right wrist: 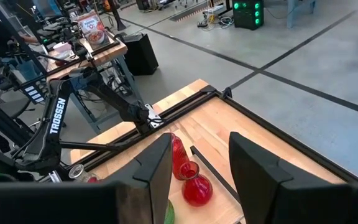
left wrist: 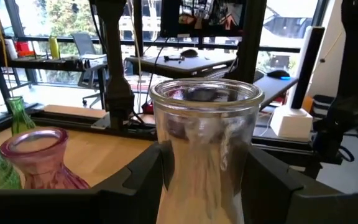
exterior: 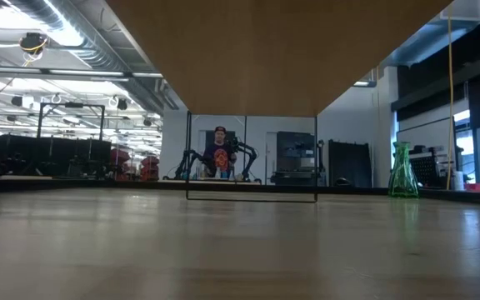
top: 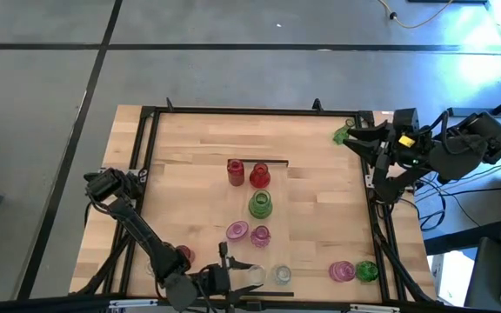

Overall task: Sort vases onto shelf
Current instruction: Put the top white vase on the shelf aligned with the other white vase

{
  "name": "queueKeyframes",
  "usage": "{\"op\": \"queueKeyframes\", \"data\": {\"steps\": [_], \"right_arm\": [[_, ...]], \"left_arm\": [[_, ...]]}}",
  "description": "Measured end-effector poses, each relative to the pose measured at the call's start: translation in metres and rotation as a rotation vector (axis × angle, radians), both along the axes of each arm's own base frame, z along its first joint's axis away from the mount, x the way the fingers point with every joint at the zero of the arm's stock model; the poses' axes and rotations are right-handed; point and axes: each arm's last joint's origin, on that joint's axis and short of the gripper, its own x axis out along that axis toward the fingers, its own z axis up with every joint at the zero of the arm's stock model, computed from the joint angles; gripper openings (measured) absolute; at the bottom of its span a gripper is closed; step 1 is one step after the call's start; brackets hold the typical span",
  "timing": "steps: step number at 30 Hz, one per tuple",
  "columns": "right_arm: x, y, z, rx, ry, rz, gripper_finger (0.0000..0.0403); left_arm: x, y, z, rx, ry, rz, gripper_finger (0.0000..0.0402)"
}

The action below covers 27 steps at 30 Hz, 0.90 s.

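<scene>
The shelf [top: 272, 239] is a pale board running from far to near at the table's middle. On it stand two red vases [top: 249, 174], a green one [top: 260, 205], two pink ones [top: 249, 233] and a clear one [top: 283, 276]. My left gripper [top: 237, 278] reaches in from the left at the shelf's near end, shut on another clear vase [left wrist: 207, 143]. My right gripper [right wrist: 201, 168] hangs open and empty, high over the far right corner. A green vase [exterior: 402, 171] stands on its base there. My left gripper pinches the clear vase's neck [left wrist: 166, 168] between its two fingers, a little below the rim [left wrist: 207, 93]. The fingers lie level and come from the table's left. The vase stands upright in the hold. Its base is out of view, so I cannot tell whether it rests on the shelf.
On the tabletop a red vase [top: 183, 255] stands near left beside my left arm. A pink vase [top: 342, 271] and a green vase [top: 366, 271] stand near right. A black frame [top: 233, 111] borders the table. A person [exterior: 219, 154] sits far behind it.
</scene>
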Motion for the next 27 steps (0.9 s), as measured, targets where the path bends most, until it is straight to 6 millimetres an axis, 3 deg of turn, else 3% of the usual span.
{"op": "queueKeyframes", "data": {"steps": [21,27], "right_arm": [[0.0,0.0,0.0,0.019,-0.008,-0.006,0.0147],[0.0,0.0,0.0,0.016,-0.007,-0.006,0.0147]], "left_arm": [[0.007,0.009,-0.006,-0.049,0.03,0.03,0.017],[0.008,0.011,-0.007,-0.063,0.036,0.038,0.0186]]}}
